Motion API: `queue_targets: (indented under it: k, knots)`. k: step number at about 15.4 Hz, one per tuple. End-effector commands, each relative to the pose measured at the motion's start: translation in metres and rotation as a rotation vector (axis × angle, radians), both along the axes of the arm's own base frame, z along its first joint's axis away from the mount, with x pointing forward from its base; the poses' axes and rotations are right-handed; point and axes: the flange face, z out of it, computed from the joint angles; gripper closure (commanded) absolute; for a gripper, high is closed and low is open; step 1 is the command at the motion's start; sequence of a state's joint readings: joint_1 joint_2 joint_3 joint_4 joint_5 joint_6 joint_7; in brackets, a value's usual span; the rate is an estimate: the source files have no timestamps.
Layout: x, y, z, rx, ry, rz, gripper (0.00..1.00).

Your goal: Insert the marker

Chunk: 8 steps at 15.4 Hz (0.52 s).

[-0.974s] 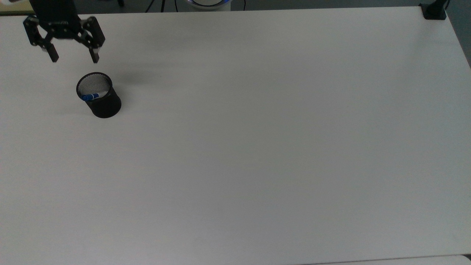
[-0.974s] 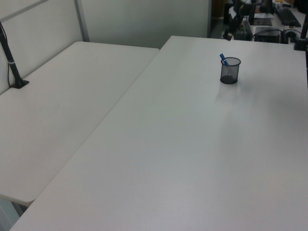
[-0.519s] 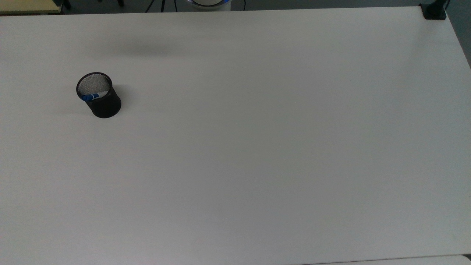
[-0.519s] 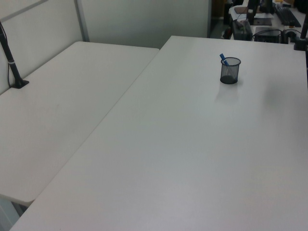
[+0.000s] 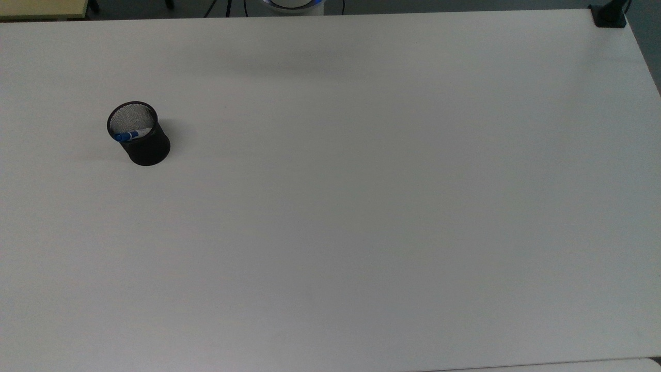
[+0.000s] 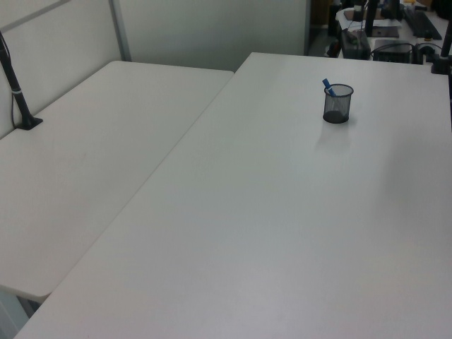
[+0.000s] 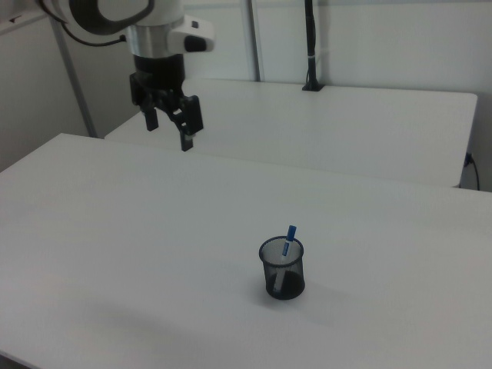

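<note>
The black mesh cup (image 5: 139, 135) stands upright on the white table (image 5: 361, 206), toward the top view's left. The marker (image 5: 131, 136) leans inside it, white barrel down and blue cap poking over the rim (image 6: 328, 86) (image 7: 289, 234). The cup (image 6: 337, 104) (image 7: 283, 269) has nothing else touching it. In the right view my gripper (image 7: 168, 132) hangs high above the table, well off to the right view's upper left of the cup, open and holding nothing.
A black clamp (image 5: 609, 15) sits at the table's far right corner in the top view. A second white table (image 6: 85, 162) adjoins it, carrying a black post (image 6: 18, 92). In the right view another post (image 7: 310, 46) rises behind.
My gripper, above the cup at the top view's upper left a second ago, has lifted away and left the top view. Its shadow drifted right. Cup and marker stayed put.
</note>
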<state>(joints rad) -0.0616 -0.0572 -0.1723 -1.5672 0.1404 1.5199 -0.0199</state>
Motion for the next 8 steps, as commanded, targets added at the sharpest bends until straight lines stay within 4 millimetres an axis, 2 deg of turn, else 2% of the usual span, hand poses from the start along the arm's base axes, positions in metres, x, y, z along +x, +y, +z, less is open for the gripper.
queue_targets:
  k: [1, 4, 8]
  knots:
    - [0.019, 0.039, -0.02, -0.075, 0.027, 0.029, 0.0]
    - [0.041, 0.056, -0.037, -0.178, -0.014, 0.082, 0.0]
    - [0.044, 0.052, -0.037, -0.199, -0.048, 0.145, 0.0]
